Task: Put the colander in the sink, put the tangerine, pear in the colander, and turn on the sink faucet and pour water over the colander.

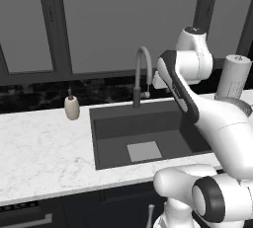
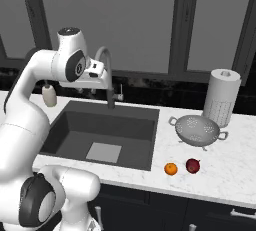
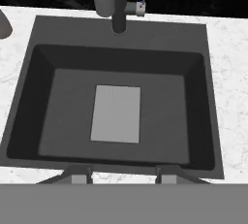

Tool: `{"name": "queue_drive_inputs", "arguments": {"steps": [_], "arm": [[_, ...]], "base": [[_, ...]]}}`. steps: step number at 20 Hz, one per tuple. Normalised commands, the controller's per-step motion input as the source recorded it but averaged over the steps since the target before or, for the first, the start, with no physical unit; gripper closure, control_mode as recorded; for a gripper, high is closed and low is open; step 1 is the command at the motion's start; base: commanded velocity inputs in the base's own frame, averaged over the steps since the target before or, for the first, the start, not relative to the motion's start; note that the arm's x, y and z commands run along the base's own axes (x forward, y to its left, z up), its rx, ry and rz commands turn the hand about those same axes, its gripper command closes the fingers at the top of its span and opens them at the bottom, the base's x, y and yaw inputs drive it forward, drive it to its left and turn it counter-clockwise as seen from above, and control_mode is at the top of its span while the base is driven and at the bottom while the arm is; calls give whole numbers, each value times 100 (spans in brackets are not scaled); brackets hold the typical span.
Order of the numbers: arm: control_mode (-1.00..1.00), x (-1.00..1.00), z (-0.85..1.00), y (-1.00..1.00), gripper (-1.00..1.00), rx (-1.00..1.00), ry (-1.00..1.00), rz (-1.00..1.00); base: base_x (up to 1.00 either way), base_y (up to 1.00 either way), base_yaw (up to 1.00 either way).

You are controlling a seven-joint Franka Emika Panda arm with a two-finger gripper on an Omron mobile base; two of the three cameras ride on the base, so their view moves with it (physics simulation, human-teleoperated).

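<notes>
The light-grey colander [image 2: 199, 129] stands upright on the counter right of the sink [image 2: 75, 125]. In front of it lie the orange tangerine [image 2: 171, 169] and the dark-red pear [image 2: 193, 165], close together and apart from the colander. My gripper [image 2: 86, 90] hangs high over the sink, in front of the faucet [image 2: 110, 95]. In the hand view my gripper [image 3: 123, 173] is open with nothing between its fingertips, looking down into the sink [image 3: 48, 102], with the faucet [image 3: 118, 9] at the top. The basin holds nothing. The water is out of view.
A paper towel roll [image 2: 221, 97] stands behind the colander. A beige soap bottle [image 1: 72, 107] sits on the marble counter [image 1: 44, 148] left of the sink [image 1: 113, 133]. The faucet [image 1: 141, 69] rises at the sink's back edge, under dark windows.
</notes>
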Motion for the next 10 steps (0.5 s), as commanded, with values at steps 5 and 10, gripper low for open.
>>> {"name": "queue_drive_inputs", "arguments": {"steps": [5,10], "arm": [[-100,0,-3,-15,-100,0,2,0],[-100,-10,-23,-95,-100,0,0,-1]], "base": [[0,0,0],[0,0,0]]}}
